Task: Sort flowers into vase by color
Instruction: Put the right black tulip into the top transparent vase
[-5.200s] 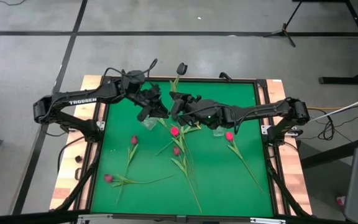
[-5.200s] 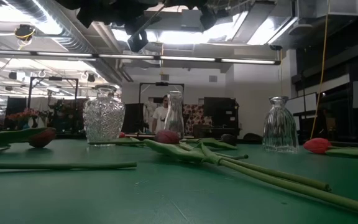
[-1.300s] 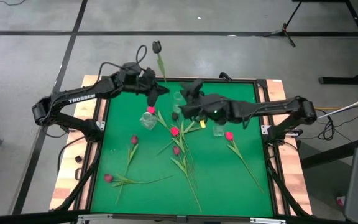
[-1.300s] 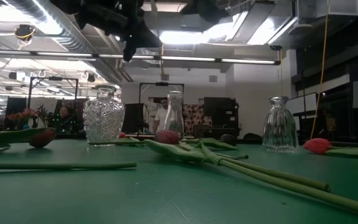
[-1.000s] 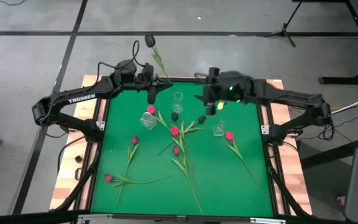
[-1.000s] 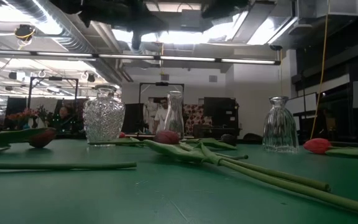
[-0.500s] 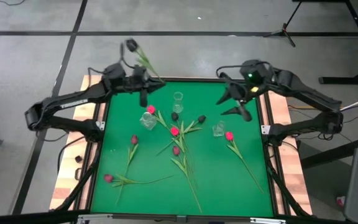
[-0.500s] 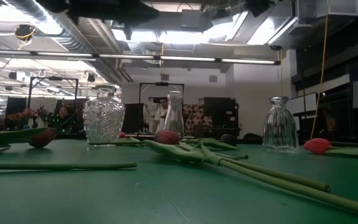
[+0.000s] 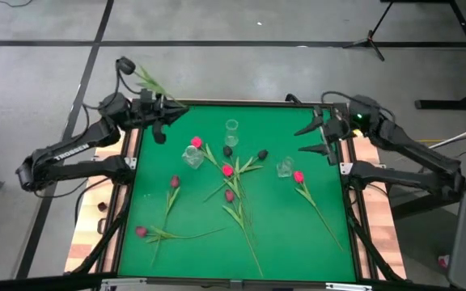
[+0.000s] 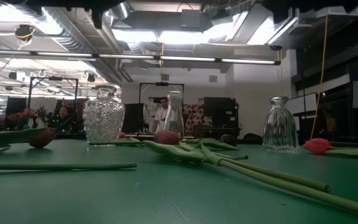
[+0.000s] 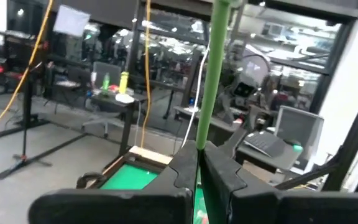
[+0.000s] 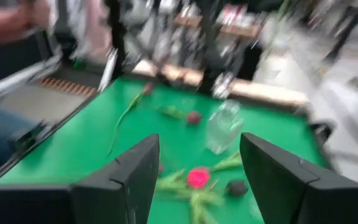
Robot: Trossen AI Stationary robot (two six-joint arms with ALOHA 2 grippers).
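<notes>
Over the table's far left corner, my left gripper (image 9: 165, 113) is shut on a dark-headed flower (image 9: 124, 64) whose stem and leaf (image 9: 148, 81) rise above it. My right gripper (image 9: 312, 138) stands open by the right edge with nothing between its fingers. Three glass vases (image 9: 191, 156) (image 9: 231, 129) (image 9: 285, 168) stand on the green mat. Several pink flowers (image 9: 227, 170) (image 9: 298, 176) and two dark heads (image 9: 227, 150) (image 9: 262, 153) lie flat among them. My left gripper pinches the flower's green stem (image 11: 199, 144) between its two fingers. The fingers reach out about level from the table's left side and lie across the stem. The stem (image 11: 213, 74) stands upright above the fingers, and the flower is lifted clear of the table.
More pink flowers lie near the left and front of the mat (image 9: 174, 182) (image 9: 141, 232) (image 9: 230, 196), their long stems crossing. In the low view a thick stem (image 10: 272, 177) runs across the foreground. A wooden rim (image 9: 126, 145) frames the mat.
My left gripper has gone toward the table's far left corner, carrying the dark-headed flower, which stays upright and clear. My right gripper has drawn back from the far middle of the mat to the right edge, turning as it went, its fingers now apart.
</notes>
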